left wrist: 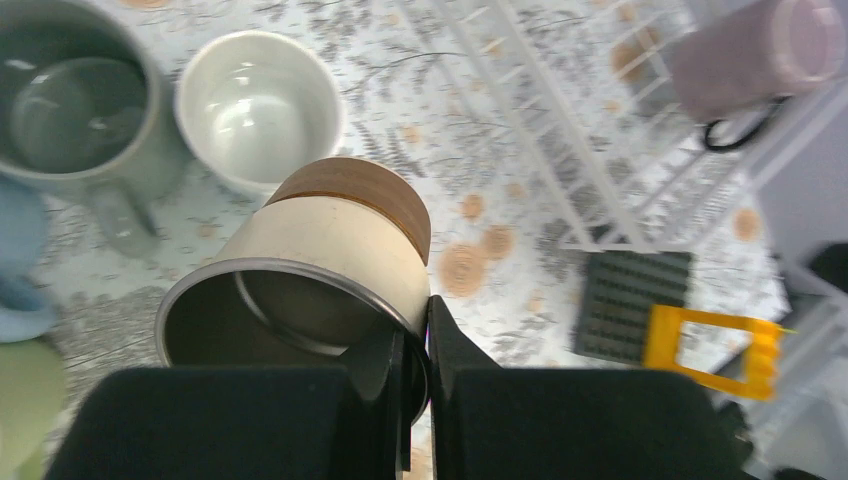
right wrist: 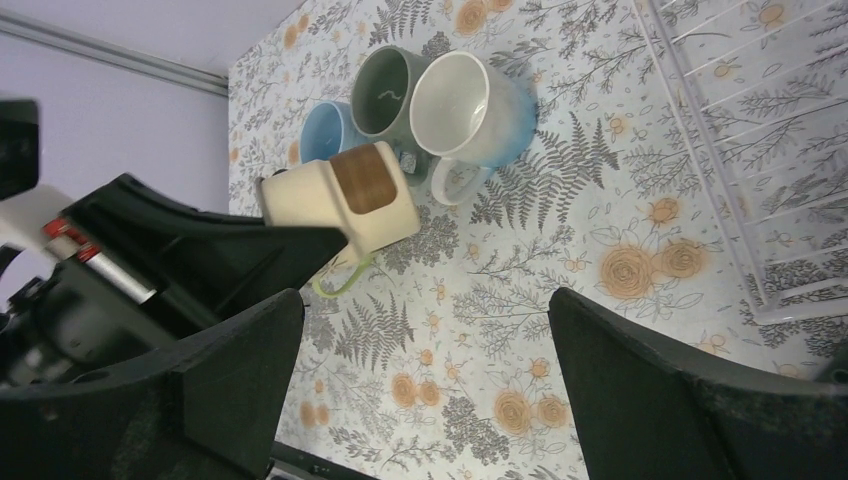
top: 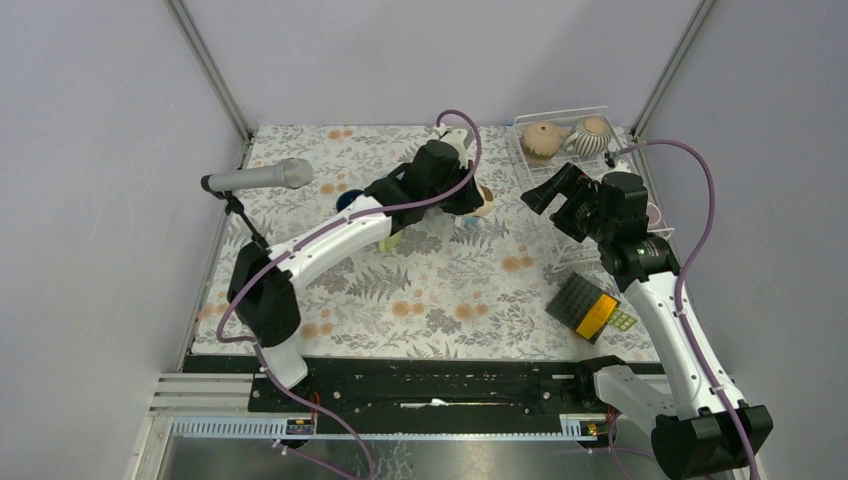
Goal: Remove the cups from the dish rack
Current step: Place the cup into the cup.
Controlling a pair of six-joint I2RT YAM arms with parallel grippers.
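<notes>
Left pincer [left wrist: 420, 335] clamped one cream cup [left wrist: 340, 240]; right pincer [right wrist: 425, 335] gaped empty. Dish rack [top: 560, 112] held three: tan cup [top: 540, 141], striped cup [top: 593, 135], pink cup [left wrist: 745, 60].

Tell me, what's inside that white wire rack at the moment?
The dish rack holds a tan mug and a striped mug at its far end, plus a pink mug nearer. The right arm covers its middle, so more may hide there.
</notes>
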